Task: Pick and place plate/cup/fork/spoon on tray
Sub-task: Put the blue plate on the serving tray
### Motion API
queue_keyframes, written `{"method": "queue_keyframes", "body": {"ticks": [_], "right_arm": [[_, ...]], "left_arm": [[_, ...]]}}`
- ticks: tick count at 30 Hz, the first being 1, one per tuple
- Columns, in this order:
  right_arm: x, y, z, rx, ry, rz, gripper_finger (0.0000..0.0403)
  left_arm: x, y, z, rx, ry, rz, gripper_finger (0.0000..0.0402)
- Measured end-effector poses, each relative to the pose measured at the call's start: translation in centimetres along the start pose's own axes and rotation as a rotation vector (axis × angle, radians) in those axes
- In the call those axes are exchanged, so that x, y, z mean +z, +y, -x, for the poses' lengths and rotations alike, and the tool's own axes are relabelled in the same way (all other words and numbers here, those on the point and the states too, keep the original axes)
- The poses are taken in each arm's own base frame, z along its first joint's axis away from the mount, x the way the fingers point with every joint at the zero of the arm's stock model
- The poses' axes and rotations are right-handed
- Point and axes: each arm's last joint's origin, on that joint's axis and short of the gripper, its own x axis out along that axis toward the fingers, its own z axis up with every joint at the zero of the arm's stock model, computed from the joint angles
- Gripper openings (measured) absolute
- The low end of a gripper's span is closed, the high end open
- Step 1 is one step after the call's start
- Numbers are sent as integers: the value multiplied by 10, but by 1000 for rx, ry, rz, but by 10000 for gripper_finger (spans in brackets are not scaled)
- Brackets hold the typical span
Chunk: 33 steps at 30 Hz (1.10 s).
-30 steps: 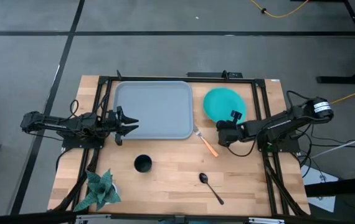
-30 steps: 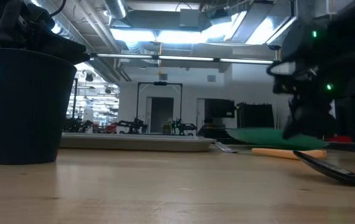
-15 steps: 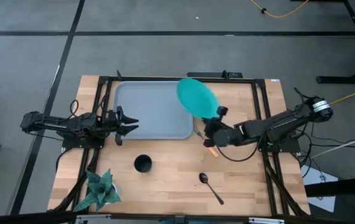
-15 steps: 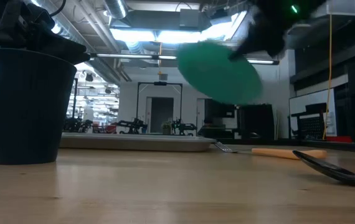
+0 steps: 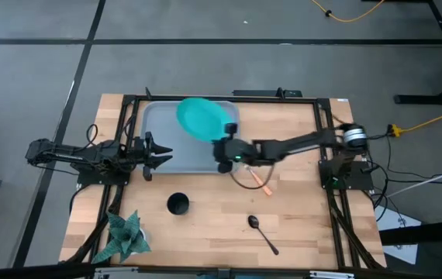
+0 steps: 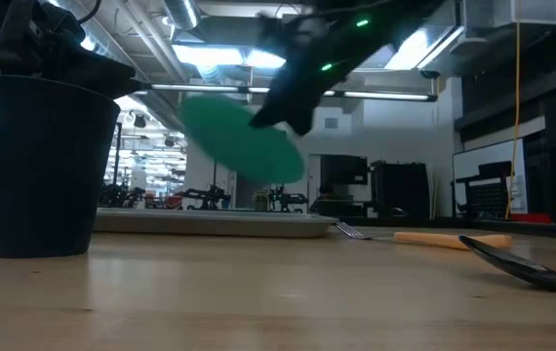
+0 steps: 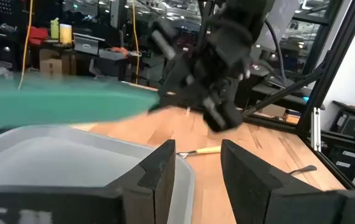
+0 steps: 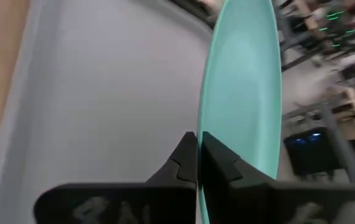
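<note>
The tray (image 5: 191,138) is seen lying at the far left-centre of the table (image 5: 314,225). The plate (image 5: 200,119) is held in the air, tilted, above the tray's far right part, its rim clamped between the right gripper (image 5: 222,152) fingers. The left gripper (image 5: 161,153) is parked at the tray's left edge, fingers apart. The cup (image 5: 177,204), fork (image 5: 258,178) and spoon (image 5: 262,232) are left on the bare wood.

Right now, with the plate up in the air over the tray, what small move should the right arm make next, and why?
Probably lower it. The right gripper is shut on the plate, which hangs tilted above the tray, clear of its floor in the low view. Bringing it down and level before opening should keep it from dropping. The left gripper waits open at the tray's edge.
</note>
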Motion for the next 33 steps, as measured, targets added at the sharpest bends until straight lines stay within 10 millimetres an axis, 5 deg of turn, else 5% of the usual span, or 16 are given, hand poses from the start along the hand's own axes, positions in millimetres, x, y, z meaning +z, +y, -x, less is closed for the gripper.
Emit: {"method": "queue_keyframes", "body": {"ticks": [6, 12, 19, 33], "right_arm": [[3, 22, -52, 92, 175, 99, 4], [15, 46, -81, 161, 157, 137, 4], [27, 61, -87, 180, 122, 194, 17], [29, 53, -92, 147, 86, 127, 44]], "left_arm": [[0, 0, 0, 0, 0, 0, 122], [0, 0, 0, 0, 0, 0, 122], [0, 0, 0, 0, 0, 0, 122], [0, 0, 0, 0, 0, 0, 122]]}}
